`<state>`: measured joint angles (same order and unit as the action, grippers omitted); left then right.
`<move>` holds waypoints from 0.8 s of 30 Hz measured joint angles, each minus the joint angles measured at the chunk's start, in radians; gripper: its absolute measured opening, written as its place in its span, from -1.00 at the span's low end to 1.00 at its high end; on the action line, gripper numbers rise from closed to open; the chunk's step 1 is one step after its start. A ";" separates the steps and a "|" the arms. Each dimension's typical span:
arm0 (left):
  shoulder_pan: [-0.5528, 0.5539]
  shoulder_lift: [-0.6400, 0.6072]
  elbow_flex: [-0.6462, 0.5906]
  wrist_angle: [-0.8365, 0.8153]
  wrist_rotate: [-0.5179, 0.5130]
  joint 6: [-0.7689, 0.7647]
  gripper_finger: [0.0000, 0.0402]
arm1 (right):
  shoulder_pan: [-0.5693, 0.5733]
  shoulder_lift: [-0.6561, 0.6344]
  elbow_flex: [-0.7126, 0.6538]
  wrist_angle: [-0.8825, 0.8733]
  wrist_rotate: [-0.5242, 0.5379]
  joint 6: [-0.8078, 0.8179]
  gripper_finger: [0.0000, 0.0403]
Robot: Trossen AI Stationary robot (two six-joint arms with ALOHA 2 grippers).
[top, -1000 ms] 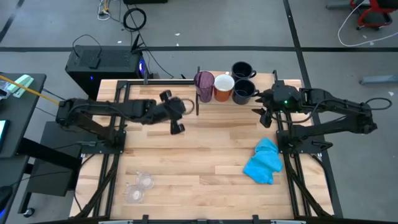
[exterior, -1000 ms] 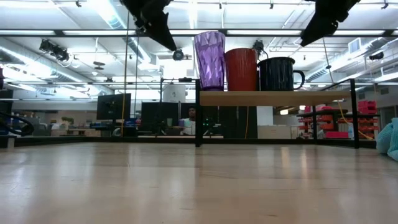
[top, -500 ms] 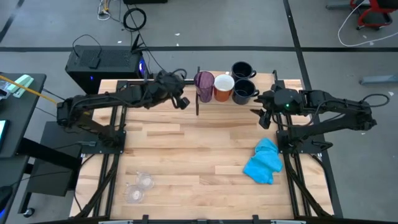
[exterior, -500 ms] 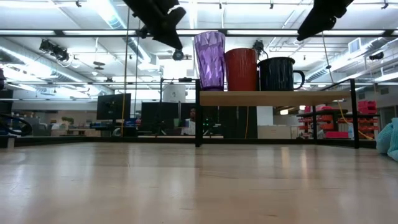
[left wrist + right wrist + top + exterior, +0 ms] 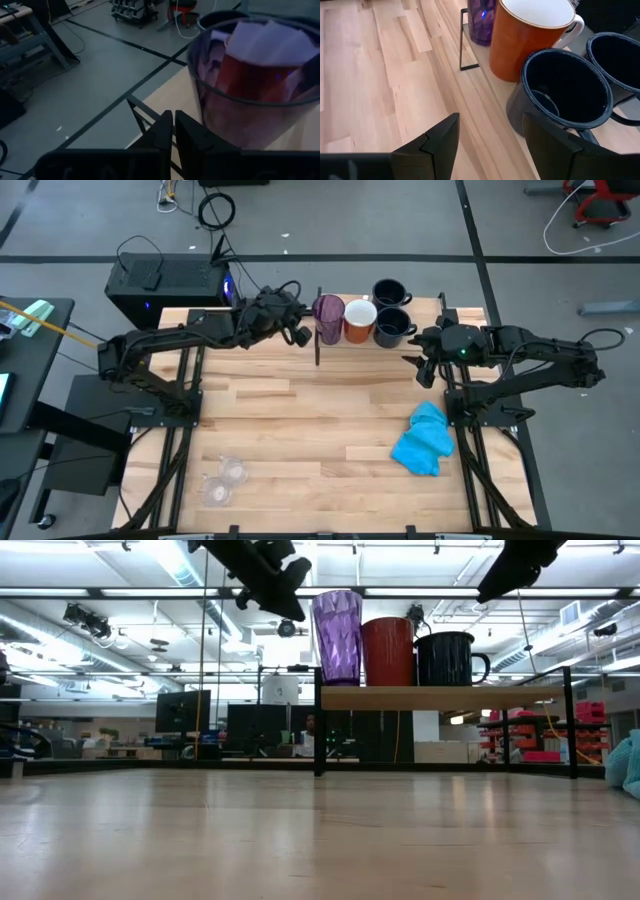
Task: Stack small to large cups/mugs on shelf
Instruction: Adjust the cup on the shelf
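Observation:
On the shelf [image 5: 440, 697] at the table's far edge stand a purple tumbler [image 5: 328, 315], an orange mug [image 5: 359, 321] with a white inside and two dark navy mugs [image 5: 388, 291] [image 5: 393, 329], all upright on their bases. Two small clear cups [image 5: 233, 471] [image 5: 216, 492] sit on the tabletop near its front left. My left gripper [image 5: 297, 333] is shut and hovers just left of the tumbler [image 5: 250, 85], at rim height, apart from it. My right gripper [image 5: 422, 368] hangs part open in front of the shelf's right part, near the closer navy mug [image 5: 565, 92].
A bright blue cloth [image 5: 422, 440] lies crumpled at the table's right. The shelf's thin black uprights [image 5: 318, 725] stand at its ends. Bare slatted tabletop [image 5: 300, 430] spreads across the middle and front.
My left gripper has swung from the table's middle left toward the far edge and to the right, rolling as it went. It now sits beside the purple tumbler's rim. The cups have not moved.

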<state>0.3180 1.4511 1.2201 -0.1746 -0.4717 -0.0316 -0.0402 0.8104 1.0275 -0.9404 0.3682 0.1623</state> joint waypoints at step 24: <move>0.027 0.072 -0.001 0.116 0.017 0.018 -0.85 | 0.000 0.000 0.000 0.024 -0.001 -0.008 0.11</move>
<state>0.3445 1.5227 1.2195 -0.0588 -0.4551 -0.0138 -0.0406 0.8104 1.0275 -0.9169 0.3667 0.1547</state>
